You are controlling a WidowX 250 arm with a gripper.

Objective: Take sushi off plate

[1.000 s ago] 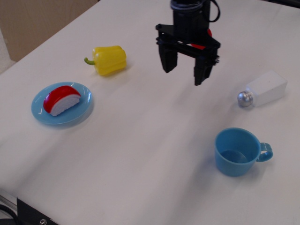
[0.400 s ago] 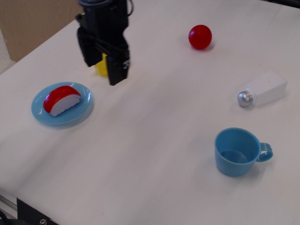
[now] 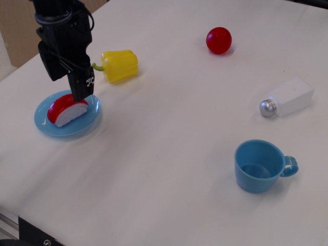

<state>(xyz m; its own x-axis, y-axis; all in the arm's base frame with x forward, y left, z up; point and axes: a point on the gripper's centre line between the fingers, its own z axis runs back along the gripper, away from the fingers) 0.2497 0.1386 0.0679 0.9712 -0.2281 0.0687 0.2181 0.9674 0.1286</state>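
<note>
At the far left, the sushi point(image 3: 66, 109) lies on the light blue plate point(image 3: 51, 126), so nothing of the task is done yet: grasping, lifting and setting it down off the plate all remain. Its long axis runs diagonally, from the lower-left end up toward the right, with the red top facing the far left and the white base toward the camera. The black gripper point(image 3: 65, 82) hangs right over it, fingers apart and empty, one tip at the red top's upper edge. Rightward sit the yellow pepper point(image 3: 120, 65), red ball point(image 3: 219, 40), blue cup point(image 3: 259, 166) and salt shaker point(image 3: 287, 97).
</note>
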